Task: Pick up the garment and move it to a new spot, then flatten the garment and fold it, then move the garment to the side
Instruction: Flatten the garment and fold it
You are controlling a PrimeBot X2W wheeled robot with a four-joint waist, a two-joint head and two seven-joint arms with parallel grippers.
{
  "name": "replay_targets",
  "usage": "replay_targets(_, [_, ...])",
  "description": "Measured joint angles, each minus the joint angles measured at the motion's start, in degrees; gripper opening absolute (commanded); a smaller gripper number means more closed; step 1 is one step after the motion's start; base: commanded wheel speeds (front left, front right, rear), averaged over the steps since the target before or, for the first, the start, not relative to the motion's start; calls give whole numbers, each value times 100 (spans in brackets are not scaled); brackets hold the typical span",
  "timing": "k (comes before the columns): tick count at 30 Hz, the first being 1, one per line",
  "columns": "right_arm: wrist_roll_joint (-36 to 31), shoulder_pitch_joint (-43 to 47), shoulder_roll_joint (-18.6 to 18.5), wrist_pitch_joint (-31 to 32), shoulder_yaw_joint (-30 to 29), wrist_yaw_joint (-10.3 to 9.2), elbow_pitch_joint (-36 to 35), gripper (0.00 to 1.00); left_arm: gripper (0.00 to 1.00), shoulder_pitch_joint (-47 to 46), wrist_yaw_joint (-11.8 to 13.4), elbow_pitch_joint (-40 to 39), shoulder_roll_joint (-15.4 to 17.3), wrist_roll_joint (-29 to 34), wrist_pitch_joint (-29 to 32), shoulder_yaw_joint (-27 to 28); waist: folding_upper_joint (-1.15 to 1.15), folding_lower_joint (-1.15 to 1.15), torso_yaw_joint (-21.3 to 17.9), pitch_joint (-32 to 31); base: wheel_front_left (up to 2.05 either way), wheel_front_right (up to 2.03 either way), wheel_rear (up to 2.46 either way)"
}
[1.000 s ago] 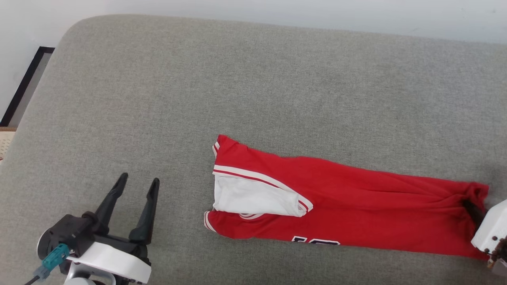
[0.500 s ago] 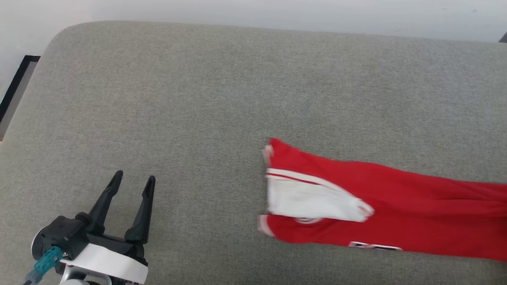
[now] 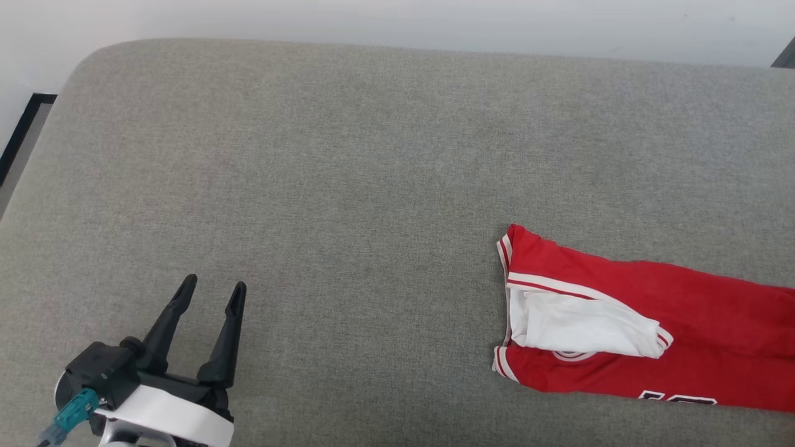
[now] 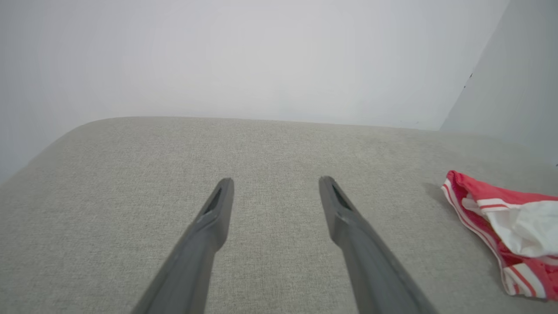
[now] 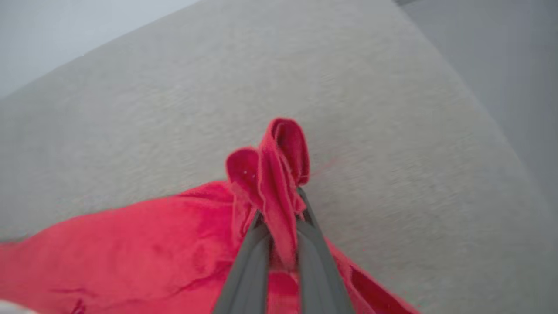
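garment (image 3: pixel 714 310): folded into long strip, flat on right part of grey cushion (image 3: pixel 310 186), white sleeve on top, lettering at near edge. judged light, limp, grippy cloth; sags and bunches when pulled by one end, so hem corners are better hold. right gripper (image 5: pixel 281 209) clamped on bunched red edge. right wrist view gives pinch close up; head view gives layout. left gripper (image 3: pixel 214 284) spread wide, holding nothing, well apart from garment.
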Motion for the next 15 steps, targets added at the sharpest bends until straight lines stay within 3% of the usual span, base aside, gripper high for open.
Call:
replay_targets(7, [286,263,305,653,1443,0,-1136,0,100,20,0,-49,-24,-123,0,-41,0,0,-29,-21,0,0,0])
replay_targets(10, [283,267,386,859,2219,0,-1563,0,100,15,0,-35,-33,-123,0,-73,0,0,-24,-4,0,0,0])
replay_targets(11, [261,237,381,968,2764,0,-1755,0,100,-4,0,-24,-36,-123,0,-87,0,0,-16,15,0,0,0])
replay_targets(15, [208,-7,443,1068,3690,0,-1860,0,100,-50,0,-10,-75,-133,0,-86,0,0,10,55,0,0,0])
